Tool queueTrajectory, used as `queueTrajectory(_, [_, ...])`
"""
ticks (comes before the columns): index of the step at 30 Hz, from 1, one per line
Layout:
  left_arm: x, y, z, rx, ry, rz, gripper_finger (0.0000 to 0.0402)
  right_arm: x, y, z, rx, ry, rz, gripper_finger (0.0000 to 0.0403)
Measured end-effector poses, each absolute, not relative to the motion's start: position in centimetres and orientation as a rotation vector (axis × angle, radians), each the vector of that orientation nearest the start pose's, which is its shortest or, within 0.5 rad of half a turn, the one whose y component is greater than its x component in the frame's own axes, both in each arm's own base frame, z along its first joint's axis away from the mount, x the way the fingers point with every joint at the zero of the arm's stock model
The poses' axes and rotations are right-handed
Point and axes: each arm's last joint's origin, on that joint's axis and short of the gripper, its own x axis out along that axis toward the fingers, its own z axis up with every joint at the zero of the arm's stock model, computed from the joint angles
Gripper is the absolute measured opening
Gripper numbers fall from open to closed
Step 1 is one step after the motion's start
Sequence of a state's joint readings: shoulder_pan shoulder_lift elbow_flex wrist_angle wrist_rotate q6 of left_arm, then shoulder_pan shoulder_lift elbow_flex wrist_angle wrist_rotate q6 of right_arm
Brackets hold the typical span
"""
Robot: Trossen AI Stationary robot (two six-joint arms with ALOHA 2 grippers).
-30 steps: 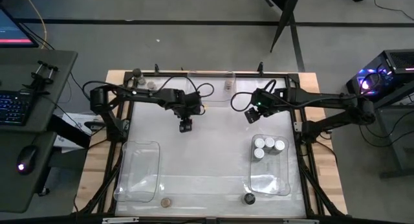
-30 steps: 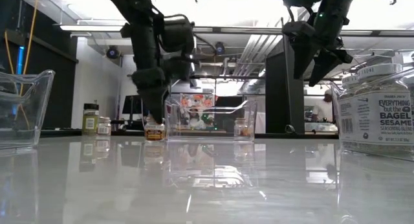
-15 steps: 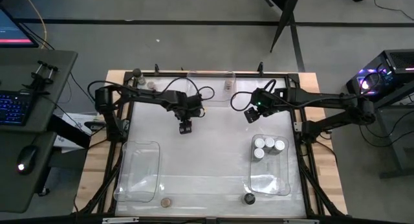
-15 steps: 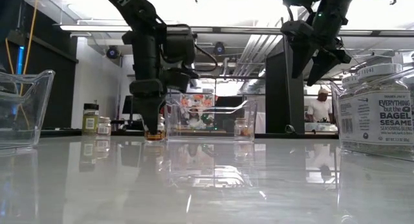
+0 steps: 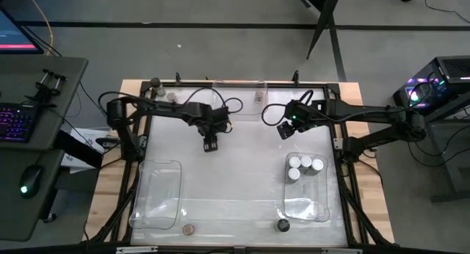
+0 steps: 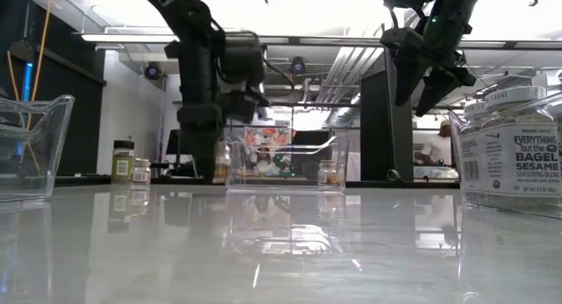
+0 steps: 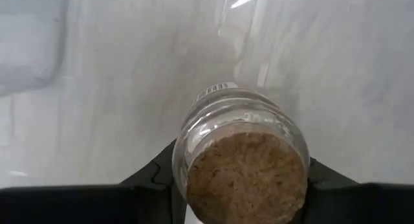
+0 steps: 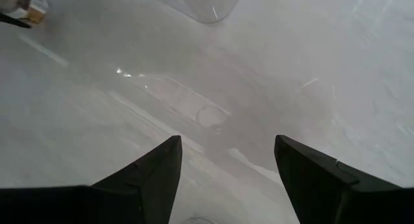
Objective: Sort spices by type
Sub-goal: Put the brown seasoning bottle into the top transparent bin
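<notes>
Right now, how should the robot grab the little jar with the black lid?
Probably best: come straight down from above and pinch the black-lidded jar across its round body, just under the lid. It stands upright, lid facing up.

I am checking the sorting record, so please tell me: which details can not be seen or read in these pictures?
- Jar in the left gripper: the high view hides it under the arm; its label is mostly hidden in the left wrist view.
- Two far jars, low view: labels too small to read.
- Four white-lidded jars, high view: contents hidden by lids.
- Bagel seasoning jar, low view: cut off by the edge.
- Right gripper: open, empty.
</notes>
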State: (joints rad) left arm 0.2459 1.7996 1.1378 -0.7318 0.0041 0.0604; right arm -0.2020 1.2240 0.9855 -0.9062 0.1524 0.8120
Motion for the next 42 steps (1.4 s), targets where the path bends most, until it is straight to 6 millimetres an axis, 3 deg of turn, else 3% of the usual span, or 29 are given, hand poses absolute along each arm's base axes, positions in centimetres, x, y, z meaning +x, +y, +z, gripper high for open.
queueTrajectory(5, [30.7,7.6,19.9,-0.129,1.276,0.14,0.0137,21.7,-4.9,26.5,0.735,0.948,-0.768,0.0243])
queueTrajectory(10, [30.4,8.0,26.9,-0.08,1.016,0.177,0.0137,21.8,-5.0,26.5,0.731,0.943,-0.773,0.0243])
queueTrajectory(14, [31.3,10.7,32.0,-0.025,0.833,0.247,0.0137,21.9,-5.1,26.6,0.713,0.906,-0.795,0.0243])
queueTrajectory(18, [33.5,14.7,33.9,0.002,0.81,0.311,0.0137,22.3,-5.2,26.8,0.72,0.865,-0.781,0.0243])
queueTrajectory(22, [36.2,18.1,32.8,0.03,0.911,0.312,0.0137,22.4,-5.2,26.9,0.733,0.856,-0.766,0.0243])
queueTrajectory(28, [38.8,20.3,27.5,0.056,1.188,0.249,0.0137,22.4,-5.2,26.8,0.736,0.856,-0.767,0.0243])
queueTrajectory(34, [39.2,21.5,22.2,0.074,1.419,0.261,0.0137,22.5,-5.2,26.9,0.748,0.832,-0.782,0.0243])
queueTrajectory(42, [38.5,24.7,17.6,-0.103,1.505,0.381,0.0137,22.6,-5.3,27.0,0.757,0.814,-0.789,0.0243])
